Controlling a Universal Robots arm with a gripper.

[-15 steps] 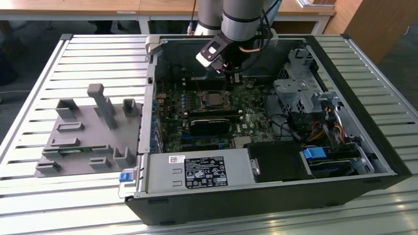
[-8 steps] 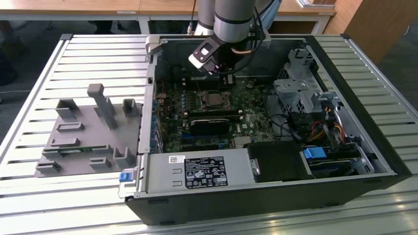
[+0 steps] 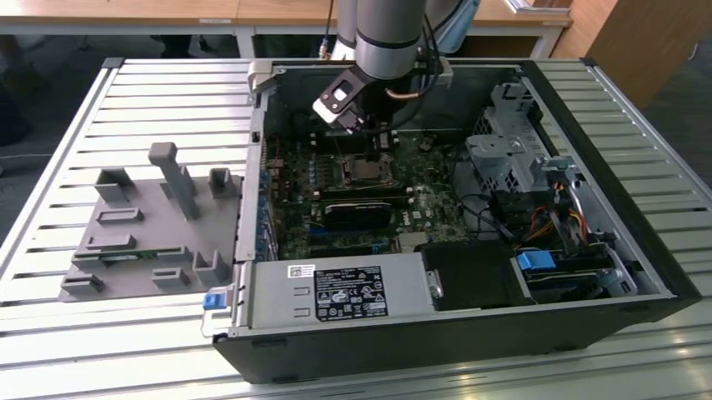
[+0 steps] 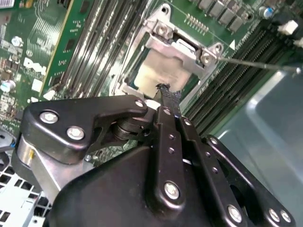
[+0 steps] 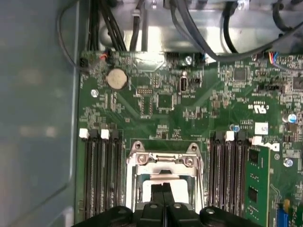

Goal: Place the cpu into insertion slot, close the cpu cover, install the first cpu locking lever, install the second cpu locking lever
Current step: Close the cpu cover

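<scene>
Over the insertion slot (image 3: 364, 171) amid the green motherboard (image 5: 189, 104) | gripper (image 4: 163, 90) hangs with its 2 fingers pressed together, nothing between them | I see the cpu (image 4: 151, 71) seated in the slot, cpu cover (image 4: 177, 47) lying flat around it.

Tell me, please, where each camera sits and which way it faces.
Exterior view: off the arm, high beside the open computer case, looking down into it; the arm shows.
First wrist view: on the arm, facing the motherboard squarely; the gripper, shut, shows over the cpu cover.
Second wrist view: on the arm, looking slantwise past the gripper's linkage at the cpu.
Both wrist views share gripper, cpu cover and cpu.
</scene>
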